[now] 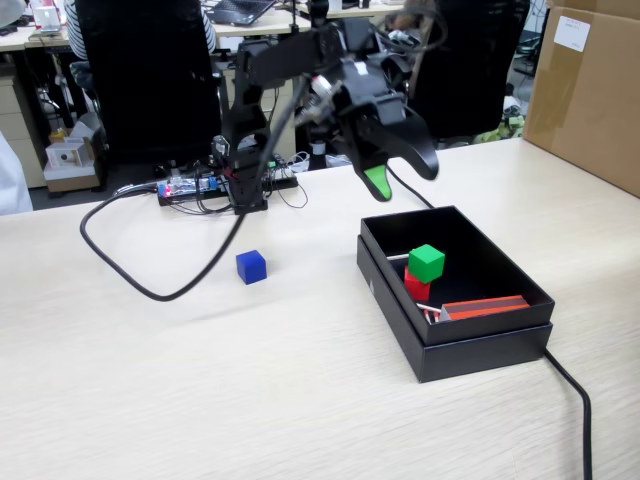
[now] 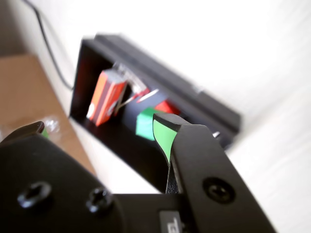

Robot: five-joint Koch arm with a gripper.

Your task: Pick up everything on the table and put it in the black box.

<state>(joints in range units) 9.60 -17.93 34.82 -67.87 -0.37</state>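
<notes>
Hovering above the far rim of the black box [image 1: 455, 300], the gripper [image 1: 400, 175] holds nothing, jaws apart, green pad showing on one fingertip. Wrist view confirms the gap: one jaw with green pad centre-frame, the other tip at the left edge, nothing between them.

Box contents: green cube [image 1: 427, 262] sitting on a red cube [image 1: 416, 287], plus a flat red-orange pack [image 1: 485, 307] against the near wall. Some thin white bits beside them, too small to identify.

Only a blue cube [image 1: 251, 266] is left on the table [image 1: 200, 400], well apart from the box, to its left in the fixed view. That's the next target, I'd say.

How to do it well:
- Swing left and clear the box rim before descending.
- Come down straight over the cube, jaws wide, square to two opposite faces.
- Watch the black cable [image 1: 150, 285] looping on the table near the cube; don't snag it.
- Grip mid-height, lift clear of the box wall, release low so it doesn't topple the stack.

Arm pose: elbow raised, forearm reaching out from the base at the table's back, wrist pitched down so the gripper points toward the box.
</notes>
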